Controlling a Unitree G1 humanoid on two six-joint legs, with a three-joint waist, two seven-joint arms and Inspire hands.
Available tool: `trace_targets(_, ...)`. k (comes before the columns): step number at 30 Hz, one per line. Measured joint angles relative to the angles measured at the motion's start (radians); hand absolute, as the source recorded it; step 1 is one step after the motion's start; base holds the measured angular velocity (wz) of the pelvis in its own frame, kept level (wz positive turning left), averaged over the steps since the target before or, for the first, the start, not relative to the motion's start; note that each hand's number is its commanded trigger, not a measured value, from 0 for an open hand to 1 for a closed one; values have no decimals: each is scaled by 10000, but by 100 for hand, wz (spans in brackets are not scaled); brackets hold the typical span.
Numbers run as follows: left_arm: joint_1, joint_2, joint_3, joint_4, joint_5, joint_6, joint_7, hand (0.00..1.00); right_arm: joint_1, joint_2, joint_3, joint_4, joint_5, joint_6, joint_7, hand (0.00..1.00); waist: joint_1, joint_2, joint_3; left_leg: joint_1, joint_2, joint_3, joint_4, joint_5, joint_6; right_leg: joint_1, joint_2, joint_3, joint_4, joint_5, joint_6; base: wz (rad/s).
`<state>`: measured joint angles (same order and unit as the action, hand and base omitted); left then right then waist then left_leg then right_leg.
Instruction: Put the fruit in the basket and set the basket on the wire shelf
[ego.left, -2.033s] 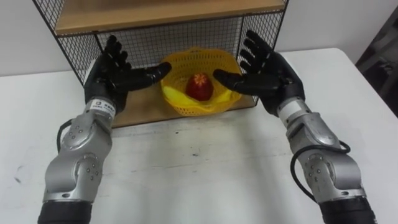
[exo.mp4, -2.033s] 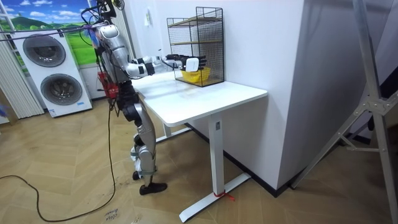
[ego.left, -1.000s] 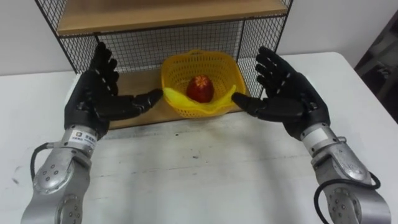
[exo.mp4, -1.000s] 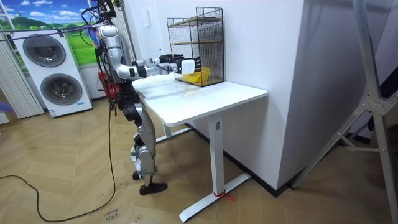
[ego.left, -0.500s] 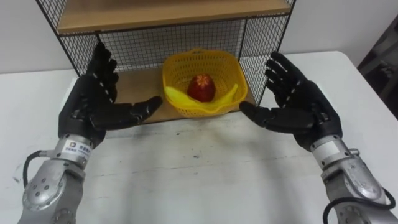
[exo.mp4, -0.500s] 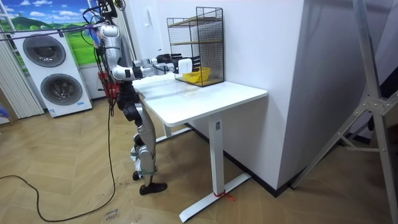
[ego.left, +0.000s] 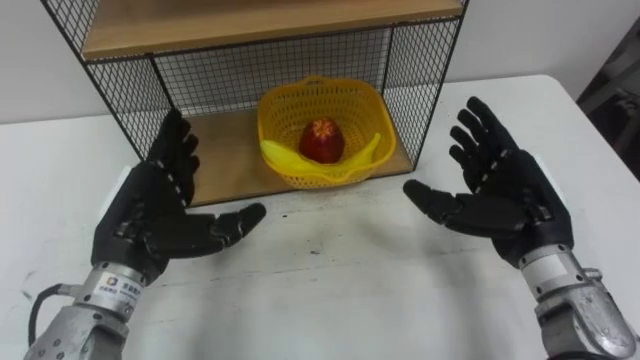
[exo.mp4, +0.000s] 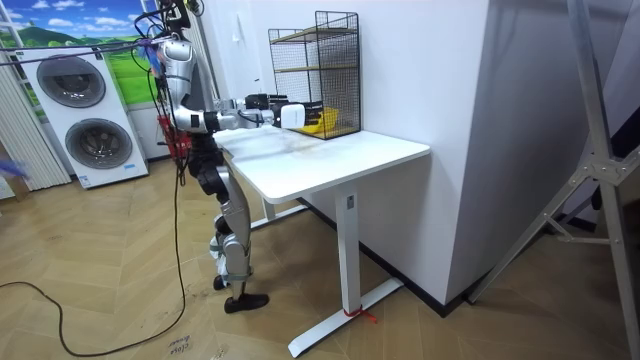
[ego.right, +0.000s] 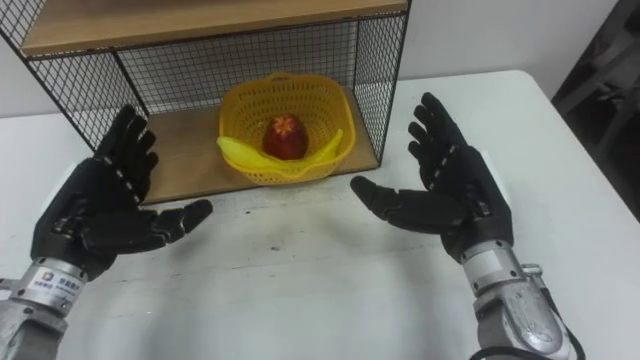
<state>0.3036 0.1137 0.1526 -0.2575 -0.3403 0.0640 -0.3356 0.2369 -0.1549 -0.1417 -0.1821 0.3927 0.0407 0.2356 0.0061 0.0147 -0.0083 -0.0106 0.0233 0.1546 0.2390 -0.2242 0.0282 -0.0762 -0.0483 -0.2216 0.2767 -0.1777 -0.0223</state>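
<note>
A yellow plastic basket (ego.left: 322, 130) (ego.right: 285, 130) stands on the wooden bottom board of the black wire shelf (ego.left: 255, 45) (ego.right: 200, 40) (exo.mp4: 318, 70). Inside it lie a red fruit (ego.left: 322, 140) (ego.right: 285, 137) and a yellow banana (ego.left: 285, 157) (ego.right: 245, 155). My left hand (ego.left: 155, 215) (ego.right: 95, 215) hovers open over the white table in front of the shelf's left part, palm turned inward. My right hand (ego.left: 505, 200) (ego.right: 455, 195) is open too, in front of the shelf's right edge. Both hands are apart from the basket and hold nothing.
The white table (ego.left: 330, 290) (exo.mp4: 330, 155) stretches under and between my hands. The shelf has an upper wooden board (ego.left: 250, 20). In the room view the robot stands at the table's end, arms stretched forward; washing machines (exo.mp4: 75, 115) stand behind it and a wall on the right.
Both hands have drawn back from the basket toward me and spread wider apart. The basket with the fruit stays on the shelf's bottom board.
</note>
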Motion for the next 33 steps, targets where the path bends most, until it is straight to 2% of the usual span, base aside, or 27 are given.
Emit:
trace_targets(3,89,0,1,0,-6,-50,-111,0,91,-3,-62,0,1,-101,-6,0,-7,-39,11,1,2,0,5,0,0,7,1,-3,-7,-1,0,0)
trace_targets(9,164,116,80,-2,-8,-486,-291,0,113,-3,-386,-123,-59,-476,-179,0,-2,-95,26,-62,4,1,10,-2,0,-17,1,-12,6,-1,0,0)
trace_targets(13,228,172,497,-64,-14,-594,-436,0,171,-4,-580,-445,-51,-819,-537,0,9,-30,6,-140,12,-9,45,-1,0,-51,10,-18,-2,8,-4,0)
trace_targets(16,483,203,890,-416,-4,-599,-689,0,173,-9,-944,-498,-44,-857,-816,0,30,45,10,-147,7,-38,26,-2,0,-52,8,-23,1,7,1,0)
trace_targets(17,532,237,966,-469,4,-601,-717,0,174,-12,-1046,-497,-42,-857,-860,0,29,68,13,-148,6,-44,26,-2,0,-51,7,-30,2,7,1,4)
trace_targets(20,663,601,1339,-476,7,-602,-838,0,176,-283,-1432,-500,-29,-861,-1272,0,55,210,46,-151,0,-71,-3,-1,0,-77,0,-43,46,4,4,1)
trace_targets(22,674,712,1739,-495,85,-601,-897,0,171,-577,-1754,-684,-28,-860,-1685,0,105,324,80,-235,-12,-85,15,-2,0,-137,-11,-36,76,-14,6,0)
trace_targets(26,761,867,2434,-594,44,-601,-973,0,180,-866,-2522,-742,438,-892,-2245,0,164,332,75,-313,-19,-187,96,-1,-1,-130,-10,-46,128,-90,-3,9)
trace_targets(31,1126,968,4297,-799,-270,-607,-898,0,384,-1188,-4074,-778,507,-927,-3448,0,258,338,53,-309,-21,-183,152,-2,-4,-129,-18,-60,127,-140,1,0)
trace_targets(33,1368,960,4759,-810,-500,-605,-784,0,509,-1271,-4409,-827,510,-930,-3816,0,282,361,31,-289,-22,-186,146,-2,-4,-129,-15,-56,126,-146,5,0)
